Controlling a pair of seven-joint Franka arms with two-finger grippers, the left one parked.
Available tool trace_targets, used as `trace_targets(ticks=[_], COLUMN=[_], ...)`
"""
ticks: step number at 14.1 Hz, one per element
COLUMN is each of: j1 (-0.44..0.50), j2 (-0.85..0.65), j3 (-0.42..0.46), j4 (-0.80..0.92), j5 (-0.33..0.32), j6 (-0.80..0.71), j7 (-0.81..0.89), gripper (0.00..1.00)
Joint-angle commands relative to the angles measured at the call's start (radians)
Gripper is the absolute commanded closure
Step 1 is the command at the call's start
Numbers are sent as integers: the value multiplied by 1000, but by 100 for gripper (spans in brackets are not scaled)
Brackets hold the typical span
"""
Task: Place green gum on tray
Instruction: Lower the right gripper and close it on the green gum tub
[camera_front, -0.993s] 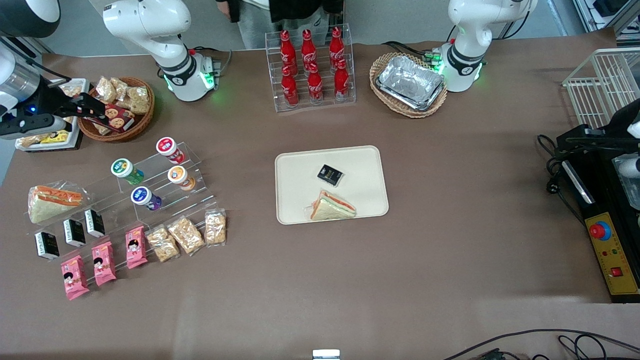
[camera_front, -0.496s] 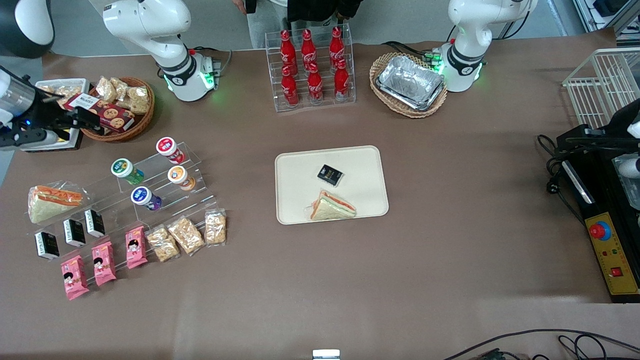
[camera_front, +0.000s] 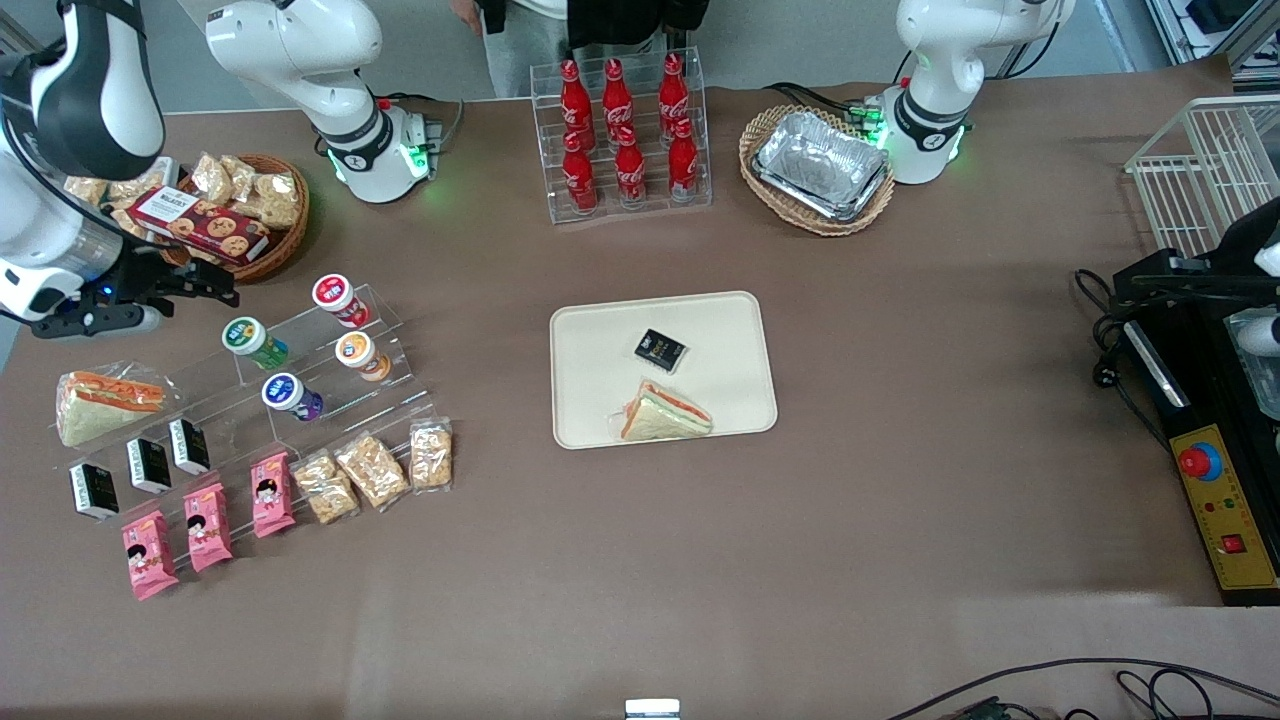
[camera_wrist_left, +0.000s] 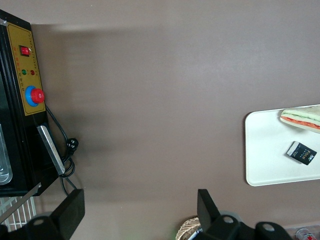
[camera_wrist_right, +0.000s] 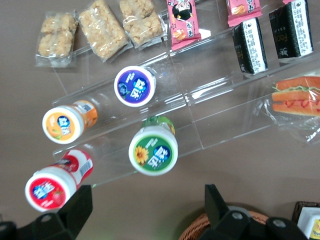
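1. The gripper (camera_front: 205, 288) has swung down from over the wicker snack basket (camera_front: 270, 250) toward the clear acrylic rack (camera_front: 330, 370). It is now nearer the front camera than a second ago and hangs well above the rack's upper step.
2. The fingers (camera_wrist_right: 75, 210) are spread wide with nothing between them; the wrist view shows both tips apart (the green lid sits roughly between their line).
3. The green gum (camera_wrist_right: 153, 150) lies untouched on the rack, lid outward. The red canister (camera_front: 335, 295) is beside it on the same step; the orange canister (camera_front: 358, 353) and purple canister (camera_front: 290, 395) sit a step lower, nearer the front camera.
4. Reading: this is the approach phase, with alignment nearly done. Descent has begun; closing has not.
5. The tray (camera_front: 590, 330) is well apart toward mid-table and already holds a wrapped sandwich (camera_front: 665, 412) and a small black packet (camera_front: 660, 349). Bare surface remains for the gum.
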Motion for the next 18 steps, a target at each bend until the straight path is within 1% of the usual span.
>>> trace_targets(ticks=[1, 4, 8, 11, 13, 14, 16, 18], j1=[4, 4, 10, 10, 11, 11, 11, 11], j2=[42, 45, 94, 111, 112, 115, 123, 123], j3=[-2, -2, -1, -1, -1, -1, -1, -1], j4=[-30, -92, -93, -116, -130, -130, -139, -149], j5=[-3, -1, 0, 2, 3, 3, 3, 3], j6=[90, 173, 186, 238, 255, 255, 279, 290], j7=[-8, -8, 6, 6, 6, 6, 6, 6], gripper=[0, 0, 0, 0, 2, 4, 17, 41])
